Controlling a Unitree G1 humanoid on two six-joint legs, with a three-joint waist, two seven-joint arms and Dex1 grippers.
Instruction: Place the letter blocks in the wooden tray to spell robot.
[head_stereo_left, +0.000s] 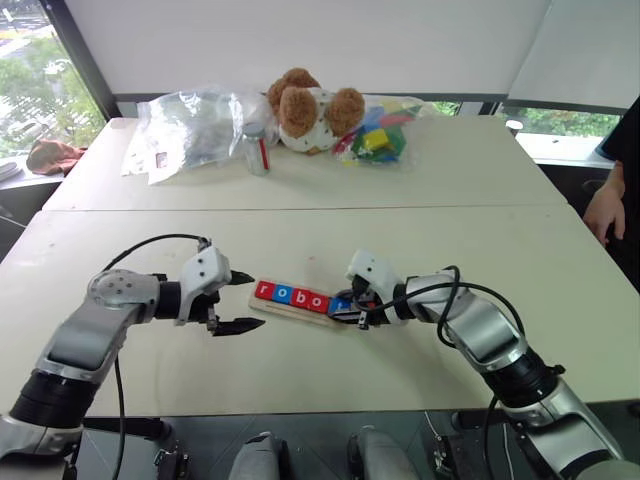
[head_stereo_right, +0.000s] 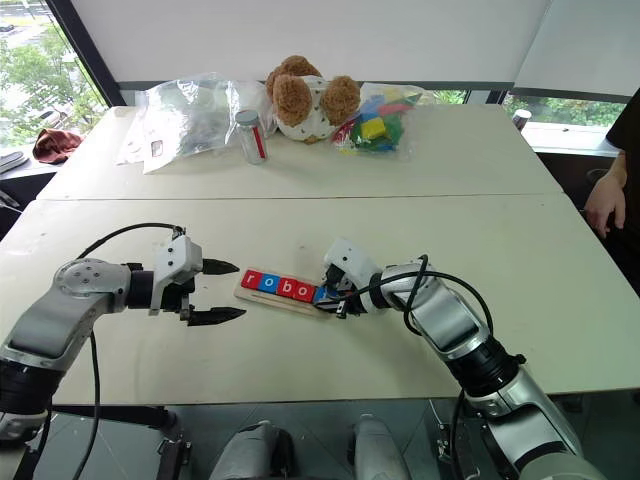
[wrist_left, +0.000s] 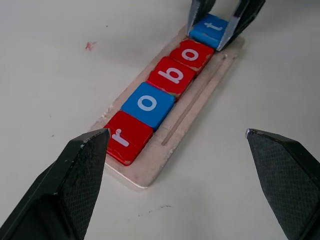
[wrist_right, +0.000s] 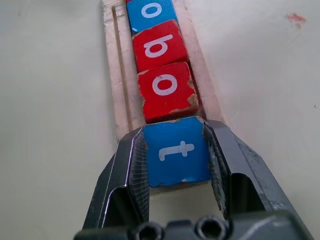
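The wooden tray (head_stereo_left: 287, 310) lies on the near table in front of me. In it stand four letter blocks in a row: a red r (wrist_left: 127, 137), a blue o (wrist_left: 148, 104), a red b (wrist_left: 171, 75) and a red o (wrist_left: 191, 53). A blue t (wrist_right: 176, 150) sits at the row's right end, close against the red o. My right gripper (wrist_right: 174, 131) is shut on the t, one finger on each side. Whether the t rests on the tray I cannot tell. My left gripper (head_stereo_left: 258, 299) hangs open at the tray's left end, touching nothing.
On the far table sit a teddy bear (head_stereo_left: 312, 108), clear plastic bags (head_stereo_left: 190, 125), a bag of coloured toys (head_stereo_left: 380, 138) and a small jar (head_stereo_left: 257, 148). A person's hand (head_stereo_left: 605, 205) rests at the right edge. A seam (head_stereo_left: 300, 208) divides the two tables.
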